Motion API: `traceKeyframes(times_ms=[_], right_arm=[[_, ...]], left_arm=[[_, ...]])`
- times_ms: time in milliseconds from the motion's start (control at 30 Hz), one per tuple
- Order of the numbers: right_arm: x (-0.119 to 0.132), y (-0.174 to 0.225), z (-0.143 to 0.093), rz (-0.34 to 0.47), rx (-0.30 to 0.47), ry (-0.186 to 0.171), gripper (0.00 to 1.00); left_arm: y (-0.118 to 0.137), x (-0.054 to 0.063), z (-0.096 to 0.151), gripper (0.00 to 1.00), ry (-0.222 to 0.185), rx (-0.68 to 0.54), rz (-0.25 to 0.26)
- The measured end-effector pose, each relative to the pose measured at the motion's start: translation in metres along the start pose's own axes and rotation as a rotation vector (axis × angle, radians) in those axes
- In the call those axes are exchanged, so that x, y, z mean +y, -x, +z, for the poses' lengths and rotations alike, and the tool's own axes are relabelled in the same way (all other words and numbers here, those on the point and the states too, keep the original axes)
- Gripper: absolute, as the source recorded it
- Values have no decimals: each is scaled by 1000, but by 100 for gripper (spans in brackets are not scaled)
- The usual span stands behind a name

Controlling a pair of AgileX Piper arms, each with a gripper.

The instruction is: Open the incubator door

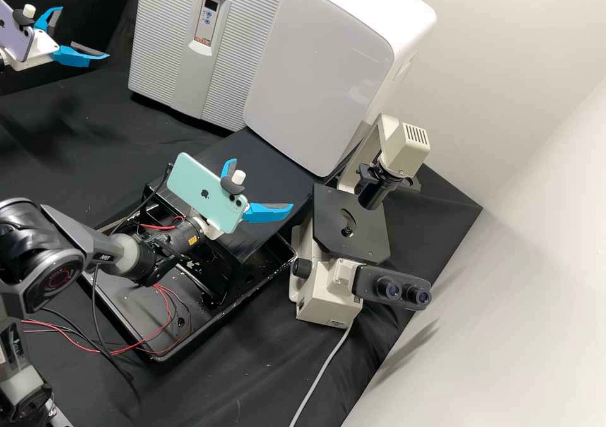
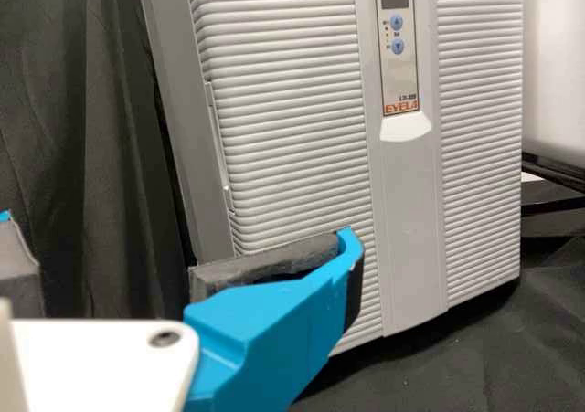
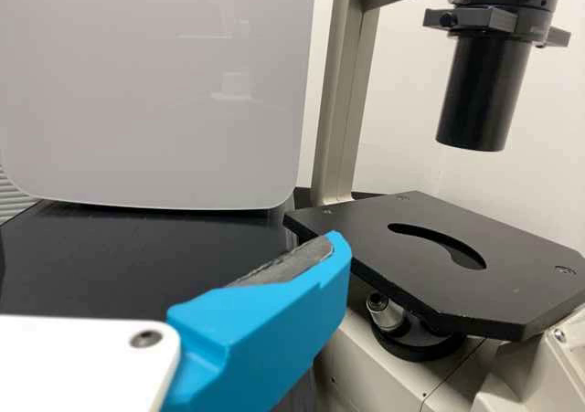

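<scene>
Incubator (image 1: 161, 48): door's shut
Left gripper (image 1: 84, 31): wide open, empty, near the ribbed front
Right gripper (image 1: 262, 184): wide open too, empty, near the microscope (image 1: 372, 244)

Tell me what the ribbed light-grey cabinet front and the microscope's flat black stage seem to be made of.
The ribbed light-grey cabinet front looks like matte moulded plastic, judging by its even ridges; painted metal is possible. The flat black stage seems coated metal, satin-finished: a crisp-edged plate with a soft sheen.
</scene>
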Motion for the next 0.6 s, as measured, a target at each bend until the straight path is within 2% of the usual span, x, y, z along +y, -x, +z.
traceKeyframes(times_ms=[433,600], right_arm=[[0,0,0,0,0,0,100],[0,0,0,0,0,0,100]], left_arm=[[-1,0,-1,100,-1,1,0],[-14,-1,-10,100,-32,0,3]])
